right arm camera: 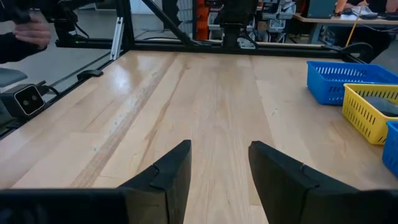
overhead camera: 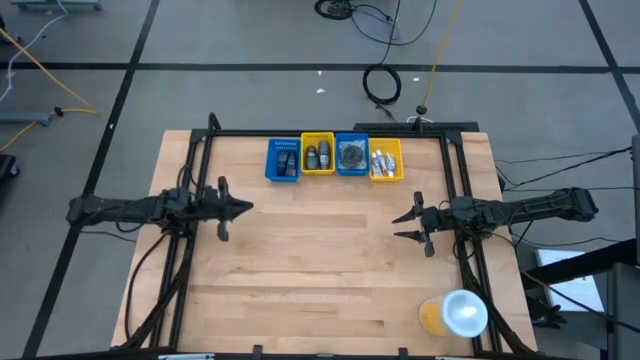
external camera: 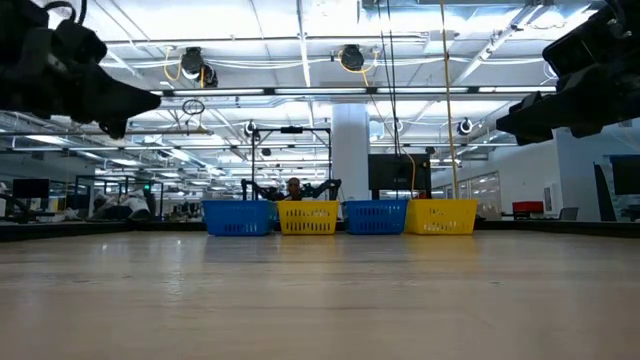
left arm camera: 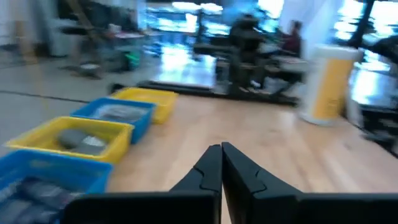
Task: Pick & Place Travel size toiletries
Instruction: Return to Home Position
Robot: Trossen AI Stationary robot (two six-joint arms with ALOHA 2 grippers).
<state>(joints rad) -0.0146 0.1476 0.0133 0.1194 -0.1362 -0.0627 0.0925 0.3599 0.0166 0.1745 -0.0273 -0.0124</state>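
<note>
Table [overhead camera: 320, 270] looks sorted, toiletries [overhead camera: 381, 163] in the bins [overhead camera: 318, 135], so we reckon on heading home: left gripper [overhead camera: 243, 208] closed, right gripper [overhead camera: 403, 227] spread, both well apart from them.

no lettering, label, brand or number can be read in any view. any print on the travel size toiletries [overhead camera: 318, 157] in the row of bins [overhead camera: 334, 135] at upper centre of the overhead frame, or on the yellow cup [overhead camera: 455, 313] at lower right, is too small to make out.
</note>
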